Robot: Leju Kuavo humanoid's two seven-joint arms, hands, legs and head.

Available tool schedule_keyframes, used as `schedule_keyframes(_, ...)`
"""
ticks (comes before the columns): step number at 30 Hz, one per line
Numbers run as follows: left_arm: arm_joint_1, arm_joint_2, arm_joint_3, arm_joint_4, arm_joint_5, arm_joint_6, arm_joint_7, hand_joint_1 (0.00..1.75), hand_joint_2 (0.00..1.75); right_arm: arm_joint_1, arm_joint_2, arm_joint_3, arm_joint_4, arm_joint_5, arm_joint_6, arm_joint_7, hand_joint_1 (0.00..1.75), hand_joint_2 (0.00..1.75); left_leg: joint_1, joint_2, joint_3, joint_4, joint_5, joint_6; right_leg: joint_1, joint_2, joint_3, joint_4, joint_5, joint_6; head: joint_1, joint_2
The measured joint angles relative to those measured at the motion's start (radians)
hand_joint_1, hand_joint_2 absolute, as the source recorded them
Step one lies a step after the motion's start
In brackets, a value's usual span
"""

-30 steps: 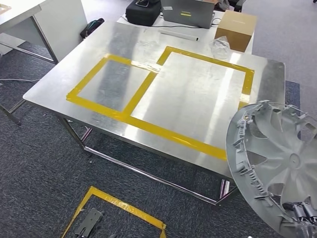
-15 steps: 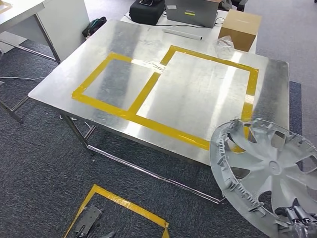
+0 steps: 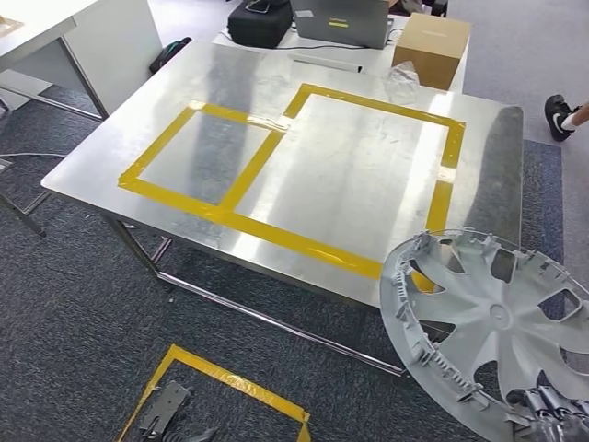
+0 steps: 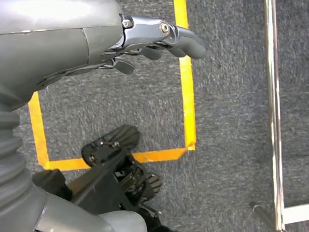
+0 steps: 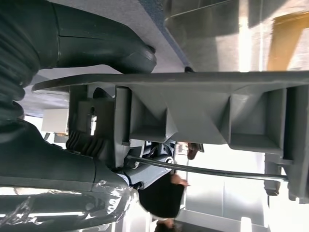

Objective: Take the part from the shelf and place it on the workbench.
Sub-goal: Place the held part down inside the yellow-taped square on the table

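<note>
Grey carpet (image 3: 63, 304) surrounds a steel workbench (image 3: 347, 175) marked with two yellow tape frames (image 3: 229, 198). At 12 o'clock beyond the bench stand a black bag (image 3: 260, 20), a laptop (image 3: 340, 20) and a cardboard box (image 3: 431, 48); at 2 o'clock a person's shoe (image 3: 558, 115) rests on the floor. At 7 o'clock a second tape frame (image 3: 229, 378) lies on the carpet. At 4 o'clock, off the bench's near corner, my right hand (image 3: 552, 410) grips the grey wheel cover (image 3: 486, 322) by its near rim, inner face up and tilted, its far edge overlapping the bench corner. In the right wrist view my thumb (image 5: 109, 48) lies over the rim and my fingers (image 5: 87, 145) curl under the ribbed wall of the wheel cover (image 5: 204, 111). My left hand (image 4: 146, 41) hangs over the carpet, fingers loosely extended and apart, holding nothing.
</note>
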Motion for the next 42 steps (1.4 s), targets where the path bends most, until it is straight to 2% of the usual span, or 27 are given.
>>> schedule_keyframes(2, -0.002, -0.001, -0.001, 0.0, 0.0, 0.001, 0.0, 0.0, 1.75, 0.0, -0.001, 0.002, 0.001, 0.0, 0.0, 0.001, 1.75, 1.75, 0.003, -0.001, -0.022, 0.046, -0.027, -0.005, 0.001, 0.0, 0.015, -0.008, 0.007, -0.014, -0.002, 0.0)
schedule_keyframes(5, 0.0, -0.001, -0.003, 0.0, 0.0, 0.001, 0.0, 0.0, 1.75, -0.004, -0.001, 0.005, 0.002, 0.0, 0.0, 0.001, 1.75, 1.75, 0.003, -0.002, -0.128, 0.236, -0.108, -0.011, 0.001, 0.0, 0.023, -0.012, 0.007, -0.023, -0.003, 0.0)
schedule_keyframes(6, 0.001, -0.001, -0.004, 0.0, 0.0, 0.001, 0.0, 0.0, 1.75, -0.004, -0.001, 0.006, 0.002, 0.0, 0.0, 0.001, 1.75, 1.75, 0.003, -0.002, -0.156, 0.278, -0.117, -0.012, 0.0, 0.002, 0.025, -0.012, 0.004, -0.023, -0.003, 0.0)
schedule_keyframes(7, 0.002, -0.001, -0.004, 0.001, 0.0, 0.001, 0.0, 0.0, 1.75, -0.004, -0.001, 0.008, 0.003, 0.0, 0.0, 0.001, 1.75, 1.75, 0.004, -0.001, -0.168, 0.285, -0.106, -0.014, -0.001, 0.003, 0.029, -0.012, 0.0, -0.022, -0.003, 0.0)
schedule_keyframes(8, 0.003, 0.0, -0.004, 0.001, 0.0, 0.001, 0.0, 0.0, 1.75, -0.005, -0.001, 0.009, 0.003, 0.0, 0.0, 0.001, 1.75, 1.75, 0.006, -0.001, -0.161, 0.254, -0.077, -0.015, -0.004, 0.005, 0.034, -0.012, -0.005, -0.019, -0.003, 0.0)
schedule_keyframes(10, 0.003, 0.001, -0.004, 0.001, 0.0, 0.001, 0.0, 0.0, 1.75, -0.005, -0.001, 0.012, 0.004, 0.0, 0.0, 0.0, 1.75, 1.75, 0.012, -0.002, -0.109, 0.124, 0.0, -0.021, -0.008, 0.009, 0.045, -0.01, -0.018, -0.004, -0.004, 0.0)
schedule_keyframes(11, 0.002, 0.001, -0.004, 0.002, 0.0, 0.001, 0.0, 0.0, 1.75, -0.006, -0.001, 0.013, 0.004, 0.0, 0.0, 0.0, 1.75, 1.75, 0.014, -0.002, -0.086, 0.069, 0.014, -0.02, -0.009, 0.011, 0.048, -0.008, -0.026, 0.004, -0.007, 0.0)
schedule_keyframes(12, 0.001, 0.0, -0.004, 0.002, 0.001, 0.001, 0.0, 0.0, 1.75, -0.006, -0.002, 0.013, 0.004, 0.0, 0.0, 0.0, 1.75, 1.75, 0.015, -0.002, -0.072, 0.034, 0.019, -0.017, -0.008, 0.012, 0.047, -0.007, -0.034, 0.013, -0.01, 0.0)
schedule_keyframes(13, 0.002, -0.001, -0.005, 0.003, 0.001, 0.001, 0.001, 0.0, 1.75, -0.006, -0.004, 0.014, 0.004, 0.0, 0.0, 0.0, 1.75, 1.75, 0.016, -0.002, -0.067, 0.021, 0.011, -0.011, -0.006, 0.013, 0.049, -0.004, -0.039, 0.02, -0.012, 0.0)
schedule_keyframes(16, 0.003, 0.0, -0.005, 0.004, 0.002, 0.001, 0.001, 0.0, 1.75, -0.007, -0.007, 0.014, 0.005, -0.001, 0.0, 0.0, 1.75, 1.75, 0.015, -0.002, -0.058, 0.023, 0.009, 0.014, -0.009, 0.009, 0.061, 0.001, -0.05, 0.034, -0.011, 0.0)
schedule_keyframes(17, 0.002, 0.0, -0.005, 0.004, 0.003, 0.002, 0.001, 0.0, 1.75, -0.009, -0.008, 0.015, 0.006, -0.002, 0.0, 0.0, 1.75, 1.75, 0.014, -0.002, -0.053, 0.023, 0.007, 0.021, -0.008, 0.005, 0.046, 0.029, -0.063, 0.037, -0.009, 0.0)
schedule_keyframes(18, 0.001, 0.0, -0.005, 0.004, 0.004, 0.003, 0.001, 0.0, 1.75, -0.012, -0.009, 0.016, 0.006, -0.002, 0.001, 0.0, 1.75, 1.75, 0.011, -0.002, -0.048, 0.023, 0.004, 0.027, -0.007, 0.0, 0.017, 0.08, -0.085, 0.038, -0.008, 0.0)
schedule_keyframes(20, 0.0, 0.0, -0.005, 0.004, 0.008, 0.004, 0.001, 0.0, 1.75, -0.016, -0.012, 0.02, 0.008, -0.001, 0.001, 0.0, 1.75, 1.75, 0.003, -0.002, -0.042, 0.023, -0.004, 0.037, -0.001, -0.004, -0.067, 0.216, -0.138, 0.035, -0.005, 0.0)
schedule_keyframes(21, 0.0, 0.0, -0.005, 0.004, 0.008, 0.005, 0.001, 0.0, 1.75, -0.019, -0.013, 0.023, 0.01, 0.0, 0.001, -0.001, 1.75, 1.75, -0.003, -0.002, -0.038, 0.023, -0.009, 0.041, 0.003, -0.004, -0.102, 0.264, -0.152, 0.031, -0.005, 0.0)
schedule_keyframes(22, 0.0, 0.0, -0.006, 0.005, 0.01, 0.007, 0.001, 0.0, 1.75, -0.023, -0.014, 0.028, 0.013, 0.001, 0.001, -0.001, 1.75, 1.75, -0.008, -0.004, -0.032, 0.023, -0.014, 0.045, 0.007, -0.004, -0.122, 0.279, -0.147, 0.024, -0.005, 0.0)
schedule_keyframes(23, 0.001, 0.0, -0.006, 0.005, 0.011, 0.008, 0.001, 0.0, 1.75, -0.028, -0.016, 0.033, 0.016, 0.0, 0.001, -0.001, 1.75, 1.75, -0.013, -0.007, -0.023, 0.023, -0.02, 0.047, 0.013, -0.003, -0.123, 0.255, -0.12, 0.015, -0.005, 0.0)
schedule_keyframes(25, -0.001, 0.0, -0.009, 0.007, 0.015, 0.011, 0.001, 0.0, 1.75, -0.039, -0.022, 0.044, 0.021, -0.002, 0.0, -0.001, 1.75, 1.75, -0.02, -0.018, -0.006, 0.022, -0.03, 0.049, 0.025, 0.011, -0.084, 0.135, -0.035, -0.007, -0.006, 0.0)
schedule_keyframes(26, -0.002, 0.0, -0.011, 0.007, 0.016, 0.012, 0.001, 0.0, 1.75, -0.044, -0.025, 0.049, 0.023, -0.002, 0.001, -0.001, 1.75, 1.75, -0.022, -0.024, -0.001, 0.022, -0.034, 0.049, 0.031, 0.02, -0.065, 0.081, -0.011, -0.017, -0.006, 0.0)
schedule_keyframes(28, -0.006, 0.0, -0.016, 0.009, 0.019, 0.015, 0.003, 0.0, 1.75, -0.052, -0.032, 0.058, 0.025, -0.001, 0.002, -0.001, 1.75, 1.75, -0.022, -0.032, 0.0, 0.022, -0.035, 0.043, 0.041, 0.034, -0.049, 0.029, 0.004, -0.032, -0.007, 0.0)
schedule_keyframes(30, -0.005, 0.0, -0.019, 0.01, 0.022, 0.021, 0.005, 0.0, 1.75, -0.056, -0.036, 0.067, 0.028, 0.0, 0.005, -0.001, 1.75, 1.75, -0.021, -0.038, 0.001, 0.027, -0.031, 0.033, 0.043, 0.023, -0.037, 0.017, 0.012, -0.041, -0.007, 0.0)
schedule_keyframes(32, -0.004, 0.003, -0.021, 0.011, 0.026, 0.026, 0.006, 0.0, 1.75, -0.061, -0.038, 0.076, 0.03, 0.001, 0.01, -0.001, 1.75, 1.75, -0.022, -0.031, -0.007, 0.053, -0.047, 0.024, 0.039, 0.007, -0.015, 0.004, 0.022, -0.047, -0.011, 0.0)
schedule_keyframes(34, -0.006, 0.005, -0.022, 0.012, 0.028, 0.029, 0.008, 0.0, 1.75, -0.066, -0.04, 0.082, 0.03, 0.002, 0.014, 0.0, 1.75, 1.75, -0.021, -0.021, -0.055, 0.142, -0.096, 0.015, 0.036, -0.009, -0.002, -0.002, 0.021, -0.051, -0.016, 0.0)
schedule_keyframes(36, -0.005, 0.006, -0.023, 0.014, 0.029, 0.033, 0.01, 0.0, 1.75, -0.071, -0.04, 0.088, 0.032, 0.002, 0.018, 0.0, 1.75, 1.75, -0.017, -0.016, -0.126, 0.252, -0.138, 0.007, 0.036, -0.024, 0.001, -0.002, 0.015, -0.053, -0.017, 0.0)
schedule_keyframes(37, -0.003, 0.006, -0.023, 0.015, 0.029, 0.034, 0.012, 0.0, 1.75, -0.073, -0.04, 0.091, 0.035, 0.002, 0.019, 0.0, 1.75, 1.75, -0.016, -0.015, -0.147, 0.275, -0.136, 0.005, 0.035, -0.032, 0.003, -0.002, 0.012, -0.053, -0.017, 0.0)
schedule_keyframes(38, -0.002, 0.007, -0.023, 0.016, 0.03, 0.036, 0.013, 0.0, 1.75, -0.075, -0.04, 0.094, 0.037, 0.002, 0.02, 0.0, 1.75, 1.75, -0.015, -0.013, -0.151, 0.264, -0.116, 0.003, 0.035, -0.04, 0.007, -0.002, 0.007, -0.052, -0.017, 0.0)
schedule_keyframes(40, -0.002, 0.01, -0.023, 0.017, 0.03, 0.039, 0.015, 0.0, 1.75, -0.079, -0.04, 0.099, 0.04, 0.002, 0.02, 0.0, 1.75, 1.75, -0.014, 0.004, -0.111, 0.155, -0.035, 0.003, 0.033, -0.056, 0.021, -0.002, -0.004, -0.047, -0.018, 0.0)
schedule_keyframes(42, -0.005, 0.01, -0.024, 0.017, 0.031, 0.04, 0.015, 0.0, 1.75, -0.082, -0.04, 0.104, 0.041, 0.002, 0.02, 0.0, 1.75, 1.75, -0.019, 0.043, -0.068, 0.049, 0.005, 0.008, 0.036, -0.072, 0.032, 0.003, -0.017, -0.037, -0.019, 0.0)
